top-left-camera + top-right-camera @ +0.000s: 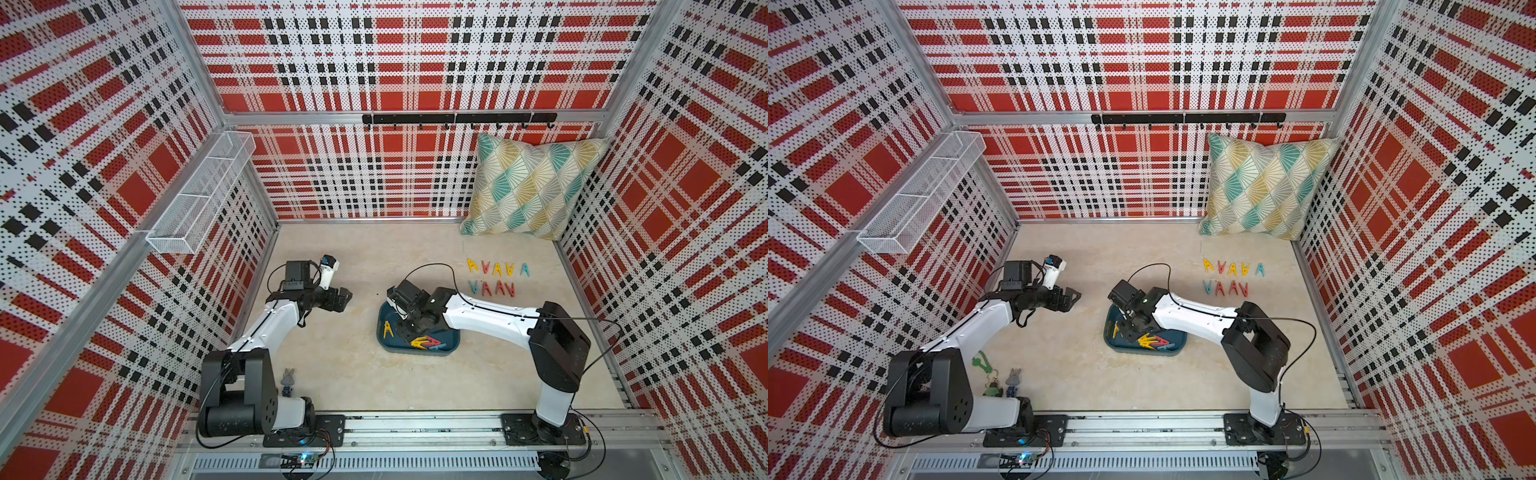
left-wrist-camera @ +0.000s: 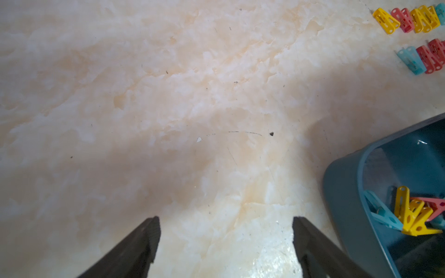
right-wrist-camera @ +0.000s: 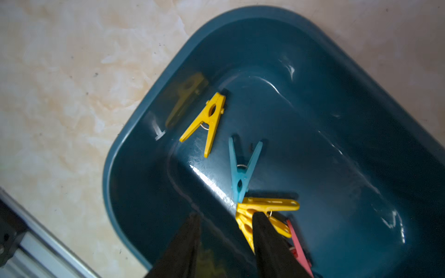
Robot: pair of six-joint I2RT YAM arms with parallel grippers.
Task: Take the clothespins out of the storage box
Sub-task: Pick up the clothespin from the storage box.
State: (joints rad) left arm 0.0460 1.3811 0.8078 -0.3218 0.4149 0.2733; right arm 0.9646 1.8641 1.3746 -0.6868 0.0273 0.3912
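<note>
Dips the right tool into the box, jaws parted and empty beside the heaped clothespins, seemingly lining up a pick; holds the left tool released over bare surface, out of the way; leaves removed clothespins rowed near the pillow.

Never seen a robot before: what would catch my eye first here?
The red, black and white plaid walls all around strike first. Next, two neat rows of yellow, pink and light blue plastic clothespins on the pale marbled table, toward the back on the robot's right. Mid-table, the right gripper reaches into a dark teal plastic storage box holding more.
</note>
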